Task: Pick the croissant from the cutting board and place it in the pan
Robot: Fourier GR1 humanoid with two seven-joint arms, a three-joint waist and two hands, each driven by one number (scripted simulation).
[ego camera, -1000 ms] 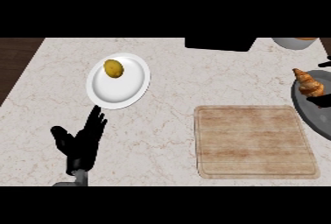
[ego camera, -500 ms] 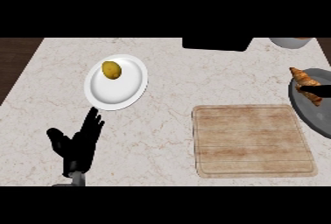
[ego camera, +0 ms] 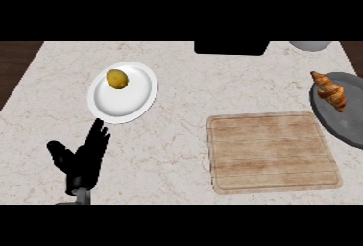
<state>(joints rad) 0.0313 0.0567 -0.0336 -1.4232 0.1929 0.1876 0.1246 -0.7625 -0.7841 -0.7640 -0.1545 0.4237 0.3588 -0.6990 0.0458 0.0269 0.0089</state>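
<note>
A golden-brown croissant (ego camera: pixel 332 91) lies in the grey pan (ego camera: pixel 347 126) at the right edge of the head view. Left of the pan sits the wooden cutting board (ego camera: pixel 272 151), with nothing on it. My left hand (ego camera: pixel 82 161) rests open at the lower left, fingers straight and pointing up toward the white plate. No part of my right hand shows.
A white plate (ego camera: pixel 124 93) at the upper left carries a yellow-brown potato (ego camera: pixel 117 79). A black object (ego camera: pixel 232 47) and a grey bowl (ego camera: pixel 309 45) sit at the counter's far edge. Dark wood floor shows past the counter's left edge.
The view has shifted so the pan and croissant show more fully at the right. The dark shape of my right hand near the croissant has gone out of view. The left hand stays still.
</note>
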